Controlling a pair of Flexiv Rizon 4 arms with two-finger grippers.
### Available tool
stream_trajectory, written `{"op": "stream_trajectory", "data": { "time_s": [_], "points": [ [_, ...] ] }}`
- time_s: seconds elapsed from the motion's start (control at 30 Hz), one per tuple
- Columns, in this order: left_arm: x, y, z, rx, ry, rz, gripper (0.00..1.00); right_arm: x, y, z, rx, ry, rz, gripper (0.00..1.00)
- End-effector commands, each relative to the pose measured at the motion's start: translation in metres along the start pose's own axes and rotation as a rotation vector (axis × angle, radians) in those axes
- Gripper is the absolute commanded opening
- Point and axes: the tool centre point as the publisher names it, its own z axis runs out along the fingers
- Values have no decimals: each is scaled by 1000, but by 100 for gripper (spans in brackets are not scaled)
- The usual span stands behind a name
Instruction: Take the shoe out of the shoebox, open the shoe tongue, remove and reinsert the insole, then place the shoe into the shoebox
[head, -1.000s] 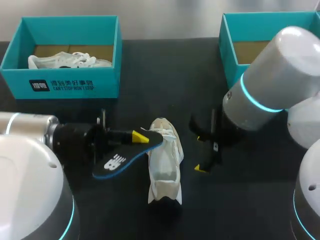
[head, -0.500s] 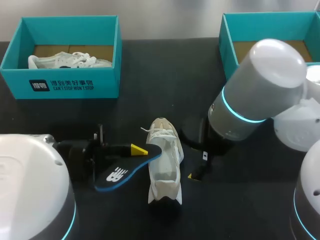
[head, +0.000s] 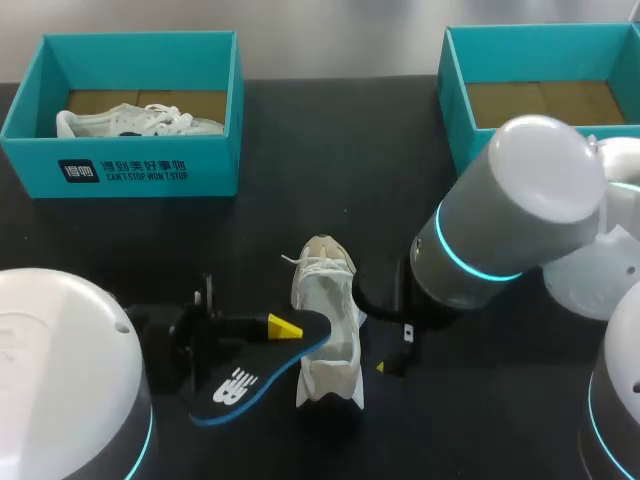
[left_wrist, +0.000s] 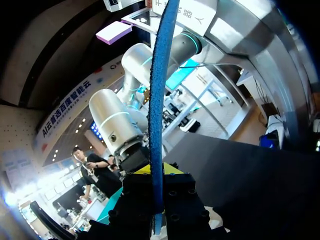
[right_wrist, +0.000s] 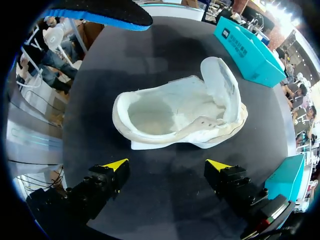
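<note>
Bench layout, clock positions read off the head view.

- Black bench (head: 300, 150) carries everything.
- Right grey arm (head: 510, 220) comes in from 3 o'clock. Left white-capped arm (head: 60, 370) comes in from 8 o'clock.
- Teal cardboard shoebox with black print (head: 140, 165) sits at 10 o'clock with a second white shoe (head: 130, 122) lying inside. A matching teal shoebox (head: 452, 90) at 2 o'clock shows only its brown floor.
- White low-top shoe (head: 330, 330) lies on the bench near centre, towards 6 o'clock. It is outside both boxes, laced end to 12, heel to 6.
- Right wrist view adds detail on this shoe (right_wrist: 180, 117): the tongue is folded up and the hollow interior is exposed.
- Blue-edged black foam insole (head: 255, 365) is held up above the bench at the shoe's 9 o'clock, its tip overlapping the shoe opening. I cannot tell whether it touches the shoe.
- Left wrist view alone shows the insole (left_wrist: 161, 100) edge-on, with the left gripper (left_wrist: 159, 170) fingers clamped on its two faces.
- Right wrist view alone shows both tips of the right gripper (right_wrist: 166, 165): fingers spread wide and holding nothing. The shoe is just ahead and clear of both, with the insole (right_wrist: 105, 12) beyond it.
- Head view shows only one of the right gripper's yellow tips, at the shoe's 3 o'clock.
</note>
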Motion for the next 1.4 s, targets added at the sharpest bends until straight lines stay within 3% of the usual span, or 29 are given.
{"op": "stream_trajectory", "data": {
  "time_s": [0.03,0.63,1.3,1.4],
  "points": [
    [12,6,3,28,-10,-1,0,3,4,12,0,0,3,100],
    [36,16,10,44,-16,35,0,-8,0,24,-30,74,34,100],
    [40,32,15,10,-30,85,0,-9,13,27,-43,135,-37,100],
    [41,33,14,11,-35,84,0,-7,12,27,-82,140,-43,100]
  ]
}}
